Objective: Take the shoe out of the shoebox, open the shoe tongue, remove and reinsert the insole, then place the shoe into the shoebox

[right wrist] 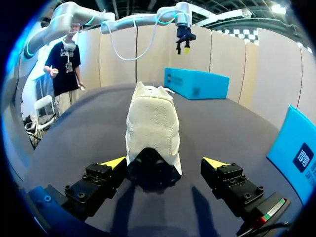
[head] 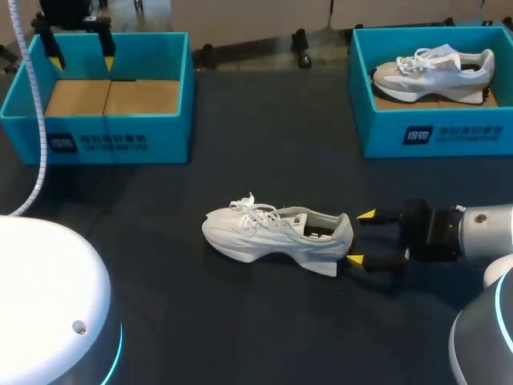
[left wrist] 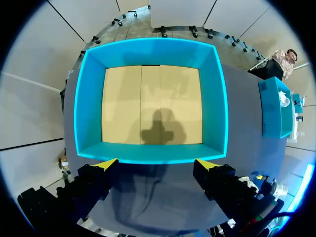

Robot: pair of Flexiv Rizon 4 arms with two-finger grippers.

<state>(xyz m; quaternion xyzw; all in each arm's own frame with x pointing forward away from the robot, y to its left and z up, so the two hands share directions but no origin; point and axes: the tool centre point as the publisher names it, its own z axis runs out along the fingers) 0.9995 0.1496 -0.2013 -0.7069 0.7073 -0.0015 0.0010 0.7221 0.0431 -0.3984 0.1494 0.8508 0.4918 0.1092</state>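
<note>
Shoe: the white shoe lies on its sole mid-bench, toe toward 9 o'clock and heel toward 3 o'clock, laces loose on top.
Right hand: the right hand sits at the shoe's 3 o'clock, fingers spread wide. The heel is just inside them, one yellow tip on either side, and nothing is gripped.
Left hand: the left hand hangs over the left shoebox with its fingers wide apart, holding nothing.
Left shoebox: the left shoebox, teal, is at the shoe's 10 o'clock, its tan cardboard floor showing.
Right shoebox: the right shoebox, teal, is at 2 o'clock and holds a second shoe, toe toward 9 o'clock.
Room: the shoe is well apart from both boxes, with dark bench surface between them and toward 6 o'clock.
</note>
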